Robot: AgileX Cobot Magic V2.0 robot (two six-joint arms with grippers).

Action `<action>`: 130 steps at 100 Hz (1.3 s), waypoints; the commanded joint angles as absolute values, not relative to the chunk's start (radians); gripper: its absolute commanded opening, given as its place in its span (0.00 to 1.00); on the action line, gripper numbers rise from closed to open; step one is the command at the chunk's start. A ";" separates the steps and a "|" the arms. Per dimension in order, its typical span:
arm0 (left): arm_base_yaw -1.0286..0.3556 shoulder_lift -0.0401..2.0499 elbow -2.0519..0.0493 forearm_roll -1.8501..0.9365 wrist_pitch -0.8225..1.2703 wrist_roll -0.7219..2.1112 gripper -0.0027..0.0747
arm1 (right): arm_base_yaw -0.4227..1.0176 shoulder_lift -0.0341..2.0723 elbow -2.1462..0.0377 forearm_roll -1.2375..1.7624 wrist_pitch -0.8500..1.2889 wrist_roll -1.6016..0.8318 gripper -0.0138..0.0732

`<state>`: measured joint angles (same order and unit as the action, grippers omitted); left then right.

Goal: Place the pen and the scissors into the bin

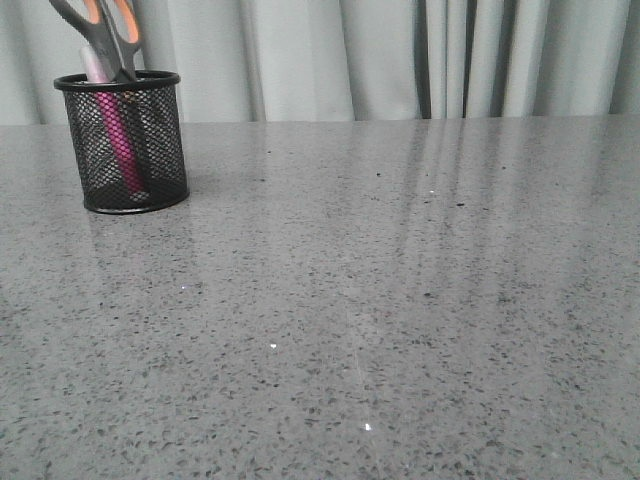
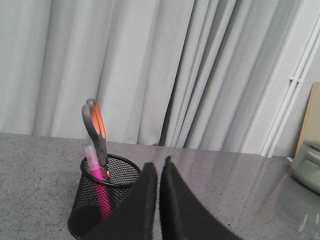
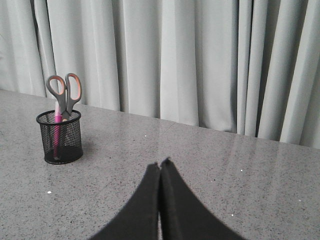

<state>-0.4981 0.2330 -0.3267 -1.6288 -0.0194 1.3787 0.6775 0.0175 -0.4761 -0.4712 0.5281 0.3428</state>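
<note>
At the far left of the grey speckled table [image 1: 400,330], close to the pale curtain [image 1: 330,60], stands the bin [image 1: 125,145], a black mesh cup. Both task items already sit inside it. The pen [image 1: 120,140] stands nearly upright, its long axis vertical, pale end poking just above the rim. The scissors [image 1: 105,30] stand blades down, loops up, leaning slightly. Seen from its wrist camera, the left gripper [image 2: 159,172] is just beside the bin, its fingers pressed together and holding nothing. The right gripper [image 3: 160,167] is well apart from the bin, also pressed together and empty. The left arm is nearer. Judging by this, the task looks complete.
</note>
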 commanded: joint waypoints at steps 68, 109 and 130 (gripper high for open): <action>-0.240 0.199 -0.313 -0.437 0.454 0.795 0.01 | 0.678 0.031 -0.496 -0.486 0.469 0.333 0.08; -0.069 0.032 -0.026 -0.177 0.028 0.258 0.01 | 0.678 0.031 -0.496 -0.486 0.469 0.333 0.08; -0.051 0.019 0.045 -0.156 0.121 0.094 0.01 | 0.678 0.031 -0.496 -0.486 0.469 0.333 0.08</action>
